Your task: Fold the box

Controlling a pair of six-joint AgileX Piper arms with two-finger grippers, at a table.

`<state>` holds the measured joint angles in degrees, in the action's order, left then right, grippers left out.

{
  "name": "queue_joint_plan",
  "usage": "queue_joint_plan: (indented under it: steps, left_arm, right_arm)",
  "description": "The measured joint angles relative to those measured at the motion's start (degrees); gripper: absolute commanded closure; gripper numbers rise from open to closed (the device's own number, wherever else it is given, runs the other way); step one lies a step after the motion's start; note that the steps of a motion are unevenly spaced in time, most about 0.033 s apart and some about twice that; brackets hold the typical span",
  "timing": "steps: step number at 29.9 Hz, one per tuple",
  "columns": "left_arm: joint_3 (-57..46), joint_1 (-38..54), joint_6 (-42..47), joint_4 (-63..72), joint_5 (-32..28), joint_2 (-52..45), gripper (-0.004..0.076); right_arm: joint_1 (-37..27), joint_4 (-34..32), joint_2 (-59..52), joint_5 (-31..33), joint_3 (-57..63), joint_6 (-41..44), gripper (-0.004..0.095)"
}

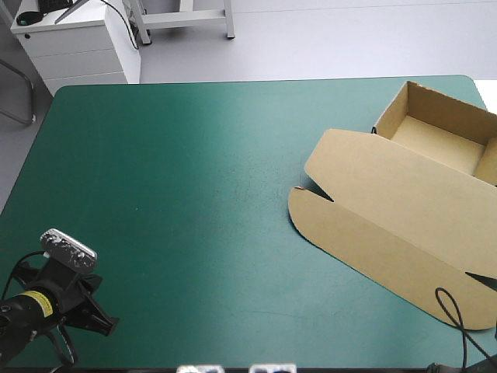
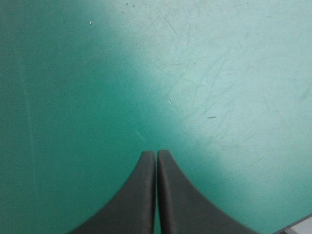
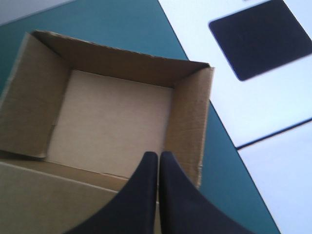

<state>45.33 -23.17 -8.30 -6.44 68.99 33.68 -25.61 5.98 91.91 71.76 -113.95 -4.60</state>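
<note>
The brown cardboard box (image 1: pixel 404 194) is seen at the right side of the table's teal-green cover (image 1: pixel 194 179). Its tray (image 1: pixel 435 144) stands with walls raised toward the far right corner, and its broad lid (image 1: pixel 380 233) is laid flat toward the near edge. The black-finned right gripper (image 3: pixel 158 155), fingers pressed together, is moving on the near side of the open tray. The left gripper (image 2: pixel 156 155), likewise closed, is poised over bare cover at the near left corner. The folding is not yet done. Any withdrawal is best made straight upward, so that the tucked walls are not caught.
</note>
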Motion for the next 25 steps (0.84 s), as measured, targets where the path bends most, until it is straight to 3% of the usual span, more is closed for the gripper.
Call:
queue_joint_plan:
  steps: [8,15,25]
  left_arm:
    - [0.0,0.0,0.0,0.0,-0.9,0.0,0.0731]
    - [0.0,0.0,0.0,0.5,-2.4,0.0,0.0731]
    - [0.0,0.0,-0.3,2.9,-4.3,0.0,0.0731]
  right_arm:
    - [0.8,19.4,-11.4,0.0,1.0,-7.2,0.0925]
    - [7.0,22.0,-20.5,0.0,1.1,-8.5,0.0926]
    - [22.5,21.6,-30.0,0.0,8.8,-8.8,0.0925]
